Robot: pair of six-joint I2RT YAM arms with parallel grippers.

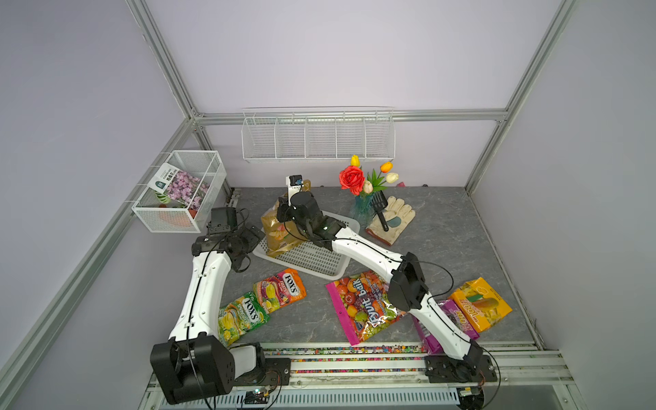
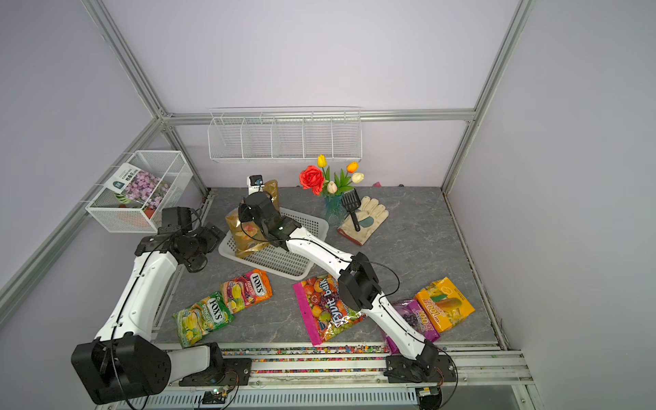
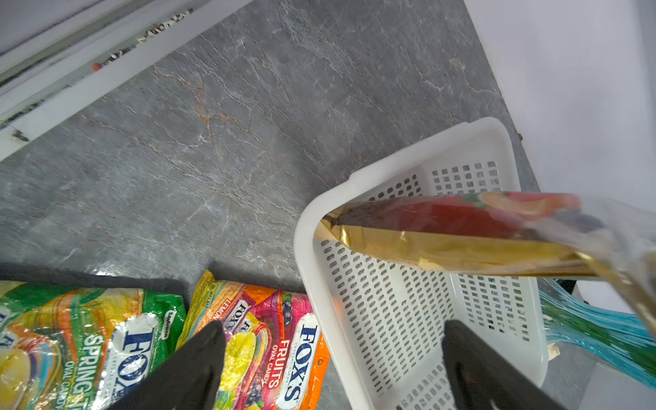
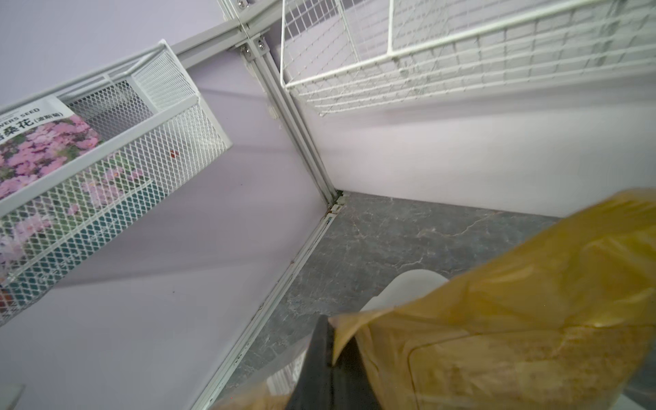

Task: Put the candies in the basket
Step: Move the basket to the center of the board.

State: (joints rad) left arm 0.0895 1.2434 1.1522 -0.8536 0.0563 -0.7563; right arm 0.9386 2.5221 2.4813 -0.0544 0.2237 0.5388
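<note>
Basket (image 1: 334, 275): white, perforated, directly under your right gripper (image 1: 284, 212). One corner sits between the spread fingers of your left gripper (image 3: 333, 326), which is wide and holding nothing.

Pink-edged clear bag (image 1: 358, 305): flat, well behind the right gripper, with the arm's elbow covering one corner in both top views. Its long axis runs diagonally toward the basket. The big lettering reads like "Fyutt balk", not sure.

Red-gold bag (image 1: 280, 234): pinched tight in your right gripper. Its long axis is near upright and leaning, with the lower end down in the basket corner nearest your left gripper. No print is readable.

Orange bag (image 3: 269, 340): "FOX'S FRUITS OVAL CANDY", just below the left gripper, beside the basket.

Green bag (image 3: 88, 344): "FOX'S SPRING T… OVAL CANDY", edge meeting the orange one on the side away from the basket.

Yellow-orange bag (image 1: 482, 305) and purple bag (image 1: 452, 312): back by your right arm's base, the purple one partly under the arm. Lettering unclear.
</note>
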